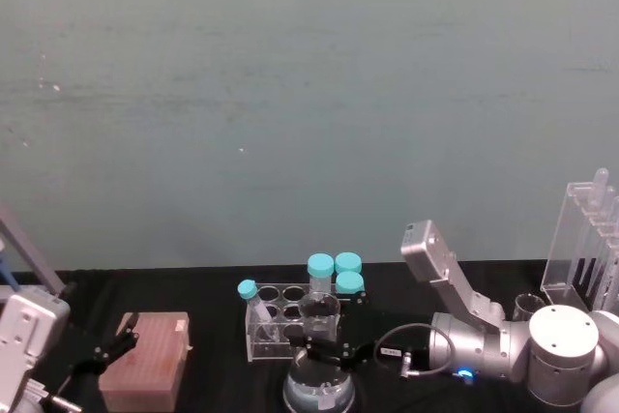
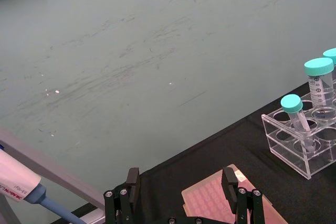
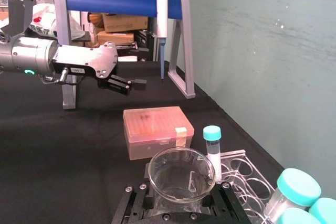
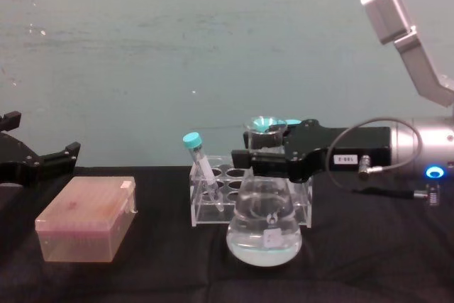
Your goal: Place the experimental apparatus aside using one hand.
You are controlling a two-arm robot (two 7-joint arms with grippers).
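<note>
Head view: the right tool reaches in from the right on a silver arm lit blue, its black fingers closed around the neck of the flask, which stands on the black counter just in front of the tube rack. Behind the arm, at the right edge, stands the clear stand with long tubes, and a small beaker sits beside it. The left tool hangs just beside a pink tip box.

Left wrist view: the left tool holds nothing, its fingers spread wide above the pink tip box. Beyond it the tube rack carries teal-capped tubes.

Right wrist view: the flask's open mouth sits gripped between the right tool's fingers. Just past it lie the pink tip box and the tube rack; farther off, the left tool hovers near a blue-barred pipette stand.

Chest view: the right tool clamps the flask at its neck; clear liquid fills the wide base, which rests on the counter. The tube rack stands right behind. The left tool hangs open above the pink tip box.
</note>
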